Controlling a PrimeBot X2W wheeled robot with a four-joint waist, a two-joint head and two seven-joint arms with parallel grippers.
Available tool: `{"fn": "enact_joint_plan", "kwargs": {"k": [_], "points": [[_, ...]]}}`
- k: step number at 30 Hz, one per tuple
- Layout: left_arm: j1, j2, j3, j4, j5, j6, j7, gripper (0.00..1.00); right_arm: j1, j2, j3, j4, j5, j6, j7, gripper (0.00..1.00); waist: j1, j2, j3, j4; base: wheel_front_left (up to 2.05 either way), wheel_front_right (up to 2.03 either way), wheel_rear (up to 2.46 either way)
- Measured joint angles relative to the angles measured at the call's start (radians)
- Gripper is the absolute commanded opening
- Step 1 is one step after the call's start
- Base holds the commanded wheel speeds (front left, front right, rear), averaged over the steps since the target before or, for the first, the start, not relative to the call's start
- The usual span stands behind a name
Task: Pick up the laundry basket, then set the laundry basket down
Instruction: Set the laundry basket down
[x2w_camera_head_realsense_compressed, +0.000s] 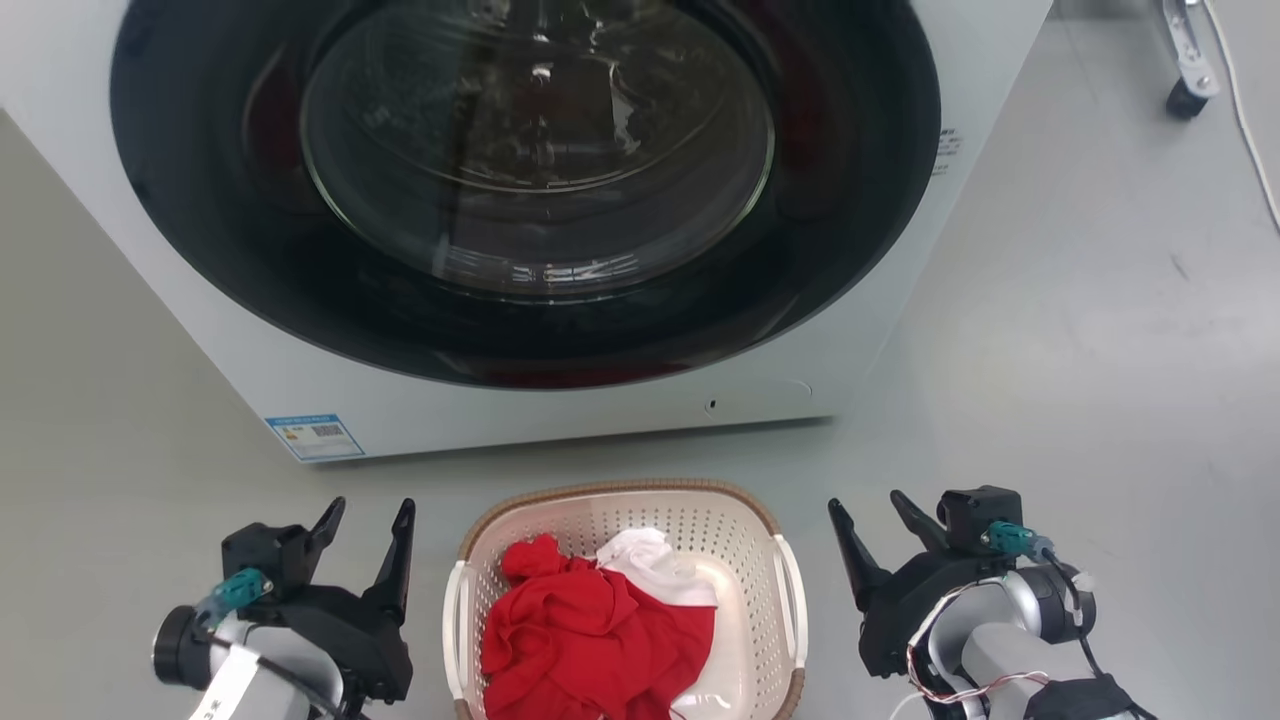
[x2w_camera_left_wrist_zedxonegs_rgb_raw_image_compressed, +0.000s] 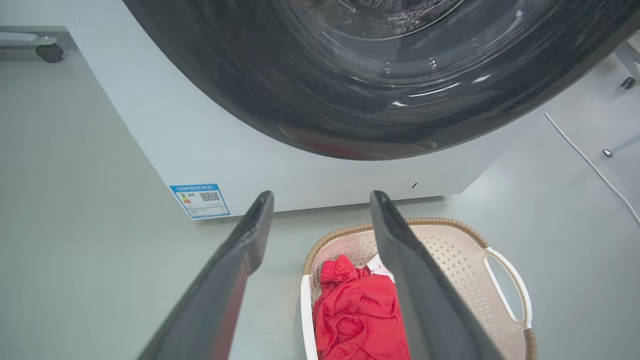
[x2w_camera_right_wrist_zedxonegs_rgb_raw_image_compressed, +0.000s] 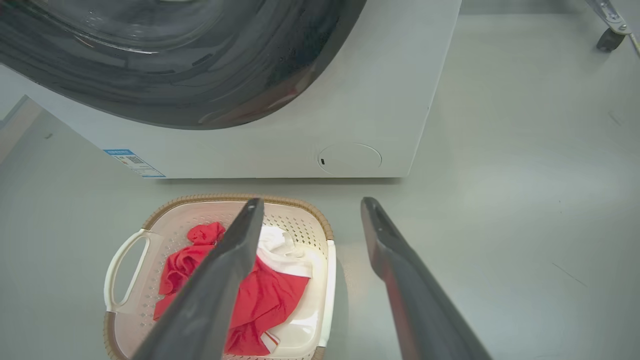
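1. Long, dark, matte fingers (x2w_camera_left_wrist_zedxonegs_rgb_raw_image_compressed: 235, 280) of the left gripper (x2w_camera_head_realsense_compressed: 372, 510) taper to narrow tips. They stand spread apart with nothing between them, so this gripper is open.
2. Slim, blade-like fingers of the same kind belong to the right gripper (x2w_camera_head_realsense_compressed: 865, 503), which is likewise parted and empty. It sits on a pale metallic forearm with thin red-and-white wires.
3. Between the two grippers, the laundry basket (x2w_camera_head_realsense_compressed: 720, 525) sits on the floor (x2w_camera_head_realsense_compressed: 1080, 400). It is just to the right of the left gripper and just to the left of the right one, and neither touches it.
4. Rounded-rectangular in shape, the basket has cream-white plastic walls pierced with rows of small round holes. Its rim is a brown woven-look band, and a smooth white loop handle (x2w_camera_head_realsense_compressed: 455, 630) runs along each short side.
5. Inside lies a crumpled red cloth (x2w_camera_head_realsense_compressed: 590, 630) in soft folds, with a white cloth (x2w_camera_head_realsense_compressed: 650, 555) beside it on the right gripper's side.
6. Beyond both sets of fingertips stands the washing machine (x2w_camera_head_realsense_compressed: 560, 420), with a flat white front. Its large round door has a glossy dark ring around domed clear glass (x2w_camera_head_realsense_compressed: 540, 130).
7. Ahead of the left gripper, a small blue-and-white label (x2w_camera_head_realsense_compressed: 315, 437) is stuck at the machine's lower corner.
8. Ahead of the right gripper is a round flush cover (x2w_camera_right_wrist_zedxonegs_rgb_raw_image_compressed: 350, 159).
9. Under everything, the floor is smooth, pale grey-green and matte.
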Motion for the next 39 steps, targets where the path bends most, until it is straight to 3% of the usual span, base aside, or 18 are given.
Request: {"fn": "enact_joint_plan", "kwargs": {"k": [14,18,28,39], "points": [[0.233,0.068,0.069,-0.433,0.082,0.136,0.000,1.00,0.115,-0.101,-0.089,-0.277,-0.071,-0.063,-0.001,1.00,0.0000,-0.0001,-0.117,0.002,0.00,0.00,0.00],[0.310,0.085,0.082,-0.542,0.107,0.157,0.000,1.00,0.159,-0.116,-0.106,-0.362,-0.094,-0.072,-0.001,1.00,0.0000,-0.0001,-0.139,-0.002,0.00,0.00,0.00],[0.467,0.093,0.132,-0.723,0.137,0.182,0.000,1.00,0.296,-0.160,-0.179,-0.545,-0.155,-0.081,-0.001,1.00,0.0000,0.0000,-0.174,-0.012,0.00,0.00,0.00],[0.558,0.070,0.194,-0.816,0.157,0.191,0.012,1.00,0.415,-0.144,-0.355,-0.627,-0.285,-0.081,-0.001,1.00,0.0001,0.0001,-0.178,-0.021,0.00,0.00,0.00]]}}
